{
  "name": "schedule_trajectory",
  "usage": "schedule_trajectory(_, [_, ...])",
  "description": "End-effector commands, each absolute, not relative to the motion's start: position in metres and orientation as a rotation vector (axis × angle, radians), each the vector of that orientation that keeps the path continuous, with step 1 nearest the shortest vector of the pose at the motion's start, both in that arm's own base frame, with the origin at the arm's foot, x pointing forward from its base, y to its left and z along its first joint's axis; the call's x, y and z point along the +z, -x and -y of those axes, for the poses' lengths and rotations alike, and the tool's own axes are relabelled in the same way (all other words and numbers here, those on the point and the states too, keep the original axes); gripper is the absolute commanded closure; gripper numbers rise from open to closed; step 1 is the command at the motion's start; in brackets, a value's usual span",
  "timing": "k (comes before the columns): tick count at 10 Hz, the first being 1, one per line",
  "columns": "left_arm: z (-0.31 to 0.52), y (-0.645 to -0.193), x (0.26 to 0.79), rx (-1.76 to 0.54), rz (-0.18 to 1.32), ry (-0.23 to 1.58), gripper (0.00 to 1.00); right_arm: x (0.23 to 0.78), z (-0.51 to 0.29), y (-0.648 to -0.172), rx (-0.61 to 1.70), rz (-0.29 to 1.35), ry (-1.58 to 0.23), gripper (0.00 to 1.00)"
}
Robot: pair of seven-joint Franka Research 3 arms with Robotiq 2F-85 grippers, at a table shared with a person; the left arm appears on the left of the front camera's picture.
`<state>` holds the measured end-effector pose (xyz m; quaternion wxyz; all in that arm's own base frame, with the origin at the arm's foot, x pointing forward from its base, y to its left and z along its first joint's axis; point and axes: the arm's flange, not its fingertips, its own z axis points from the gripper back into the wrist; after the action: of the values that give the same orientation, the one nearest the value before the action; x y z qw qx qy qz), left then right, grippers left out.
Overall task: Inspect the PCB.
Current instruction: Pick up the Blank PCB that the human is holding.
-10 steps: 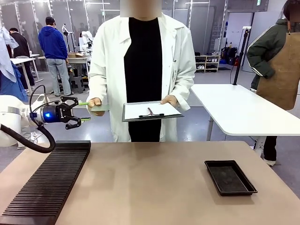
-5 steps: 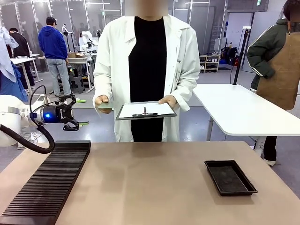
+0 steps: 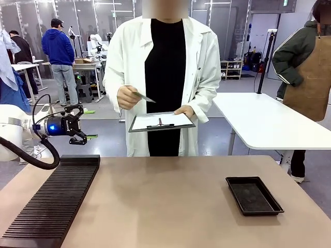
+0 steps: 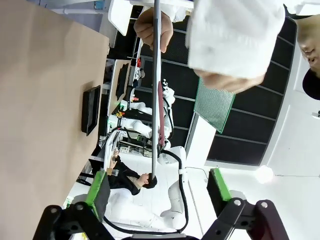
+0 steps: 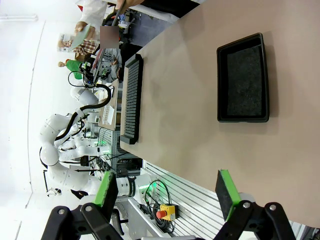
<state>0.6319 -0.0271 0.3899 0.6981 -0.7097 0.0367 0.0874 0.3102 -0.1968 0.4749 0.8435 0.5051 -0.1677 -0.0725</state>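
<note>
The person's hand lifts the PCB above a white-papered clipboard; in the front view it is tilted and nearly edge-on. From the left wrist, the PCB shows as a green dotted board under that hand. My left gripper hangs open and empty at the table's far left, well apart from the board, and its green pads stand wide. My right gripper is open with nothing in it, high over the table's near side.
A shallow black tray lies on the right of the brown table, and a long black ribbed rack runs along the left. A white table and other people stand behind.
The person has pulled the PCB away from my left gripper and raised it from waist height to chest height over the clipboard. My left gripper stays open in place.
</note>
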Motion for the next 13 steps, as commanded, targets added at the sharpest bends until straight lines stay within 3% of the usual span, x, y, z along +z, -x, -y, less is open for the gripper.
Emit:
schedule_trajectory(1, [0.028,-0.633,0.39,0.206,-0.076,1.589,0.0,0.477,0.197,-0.309,-0.153,0.346,-1.06,0.0])
schedule_trajectory(9, [0.027,-0.632,0.39,0.195,-0.081,1.582,0.0,0.477,0.197,-0.309,-0.153,0.346,-1.06,0.0])
schedule_trajectory(11, [0.005,-0.601,0.406,0.101,-0.151,1.616,0.0,0.477,0.197,-0.309,-0.153,0.346,-1.06,0.0])
schedule_trajectory(13, [-0.036,-0.546,0.431,0.037,-0.078,1.591,0.0,0.477,0.197,-0.309,-0.153,0.346,-1.06,0.0])
